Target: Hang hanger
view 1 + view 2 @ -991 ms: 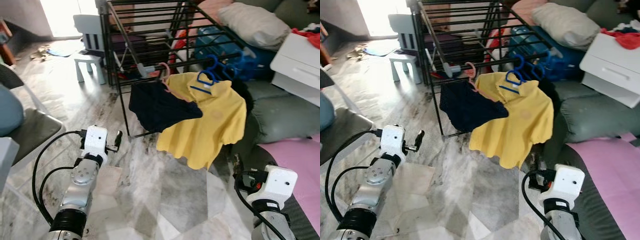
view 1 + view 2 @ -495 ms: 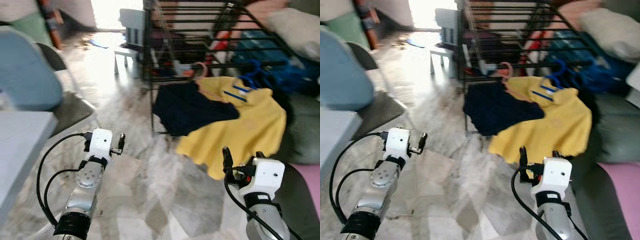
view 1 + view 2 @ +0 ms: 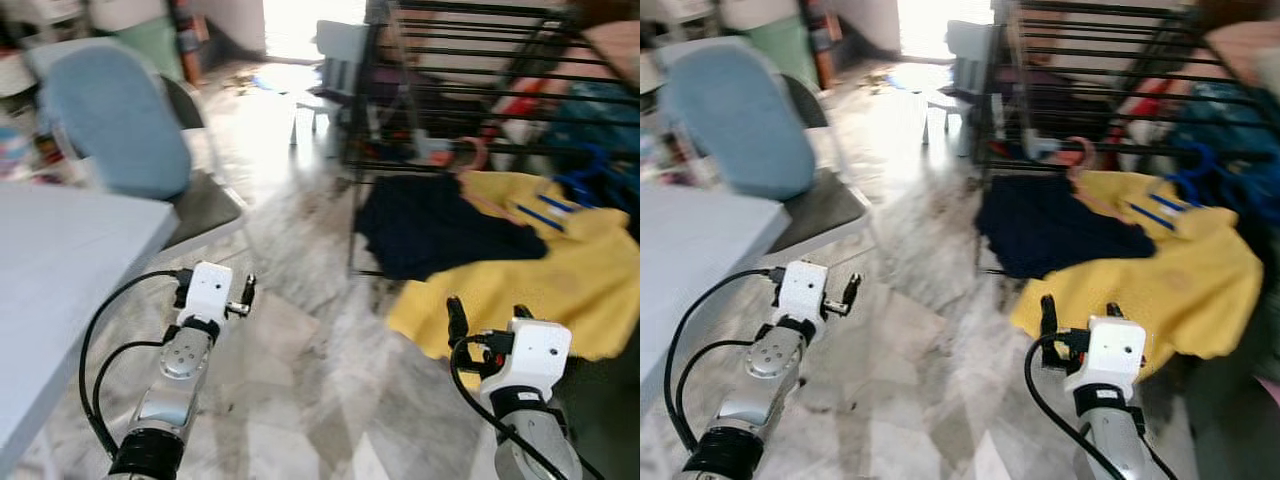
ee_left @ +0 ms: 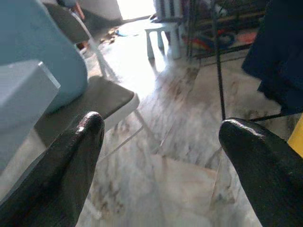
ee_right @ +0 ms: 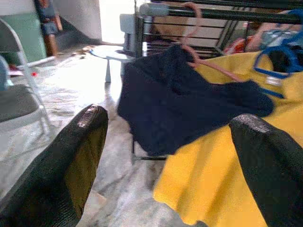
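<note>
A black drying rack stands ahead to the right. From its front bar hangs a pink hanger carrying a navy garment. Beside that, a blue hanger carries a yellow shirt. My right gripper is raised low in front of the yellow shirt, open and holding nothing; its wrist view looks at both garments. Off to the left my left gripper is also open and holding nothing, held over the marble floor.
A white table juts in at the near left, with a blue-backed folding chair behind it. A small white stool stands beside the rack. Marble floor lies between me and the rack.
The camera has swung left: rack and clothes slid right in the picture, table and chair came in. My right gripper has moved a short way at about the same height. Both grippers stay open.
</note>
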### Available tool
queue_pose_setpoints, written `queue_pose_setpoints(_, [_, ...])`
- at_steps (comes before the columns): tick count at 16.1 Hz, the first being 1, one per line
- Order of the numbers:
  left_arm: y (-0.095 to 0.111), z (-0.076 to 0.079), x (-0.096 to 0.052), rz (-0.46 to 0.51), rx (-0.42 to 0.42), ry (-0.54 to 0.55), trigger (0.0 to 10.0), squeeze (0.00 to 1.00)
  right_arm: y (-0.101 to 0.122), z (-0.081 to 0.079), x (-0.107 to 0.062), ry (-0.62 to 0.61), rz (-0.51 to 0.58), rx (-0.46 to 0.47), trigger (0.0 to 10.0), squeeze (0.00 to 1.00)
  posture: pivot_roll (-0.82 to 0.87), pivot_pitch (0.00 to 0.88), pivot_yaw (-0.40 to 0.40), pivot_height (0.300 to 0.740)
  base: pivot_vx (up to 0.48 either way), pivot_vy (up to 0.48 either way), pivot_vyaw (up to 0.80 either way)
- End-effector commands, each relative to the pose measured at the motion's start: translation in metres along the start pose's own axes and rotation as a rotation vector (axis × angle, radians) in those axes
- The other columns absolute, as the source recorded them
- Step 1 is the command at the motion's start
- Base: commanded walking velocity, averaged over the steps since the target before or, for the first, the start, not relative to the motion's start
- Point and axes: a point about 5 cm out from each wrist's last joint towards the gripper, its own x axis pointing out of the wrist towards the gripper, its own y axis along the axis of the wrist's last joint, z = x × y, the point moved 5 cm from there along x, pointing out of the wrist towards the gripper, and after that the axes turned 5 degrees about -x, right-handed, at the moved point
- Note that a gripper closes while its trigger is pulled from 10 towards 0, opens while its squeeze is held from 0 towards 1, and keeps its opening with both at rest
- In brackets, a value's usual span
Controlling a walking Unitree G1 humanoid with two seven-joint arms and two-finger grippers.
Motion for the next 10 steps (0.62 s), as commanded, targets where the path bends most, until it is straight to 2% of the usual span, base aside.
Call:
queue_pose_setpoints(1, [0.0041,0.0042,0.0004,0.010,0.001,-0.018,10.0,0.00,-0.0004,0.0052,-0.0011,-0.017,-0.005,0.002,10.0,0.00,0.00,0.000,-0.041,0.740,0.000,0.000,0.00])
queue_pose_setpoints(2, [0.0026,0.0063,0.0003,0.003,-0.001,-0.028,10.0,0.00,-0.0011,0.0058,-0.0018,-0.018,-0.007,0.000,10.0,0.00,-0.01,0.000,-0.041,0.740,0.000,0.000,0.00])
queue_pose_setpoints(10, [0.0010,0.0109,-0.0014,-0.008,-0.005,-0.049,10.0,0.00,-0.0021,0.0059,-0.0034,-0.016,-0.013,0.000,10.0,0.00,-0.01,0.000,-0.040,0.740,0.000,-0.286,0.00])
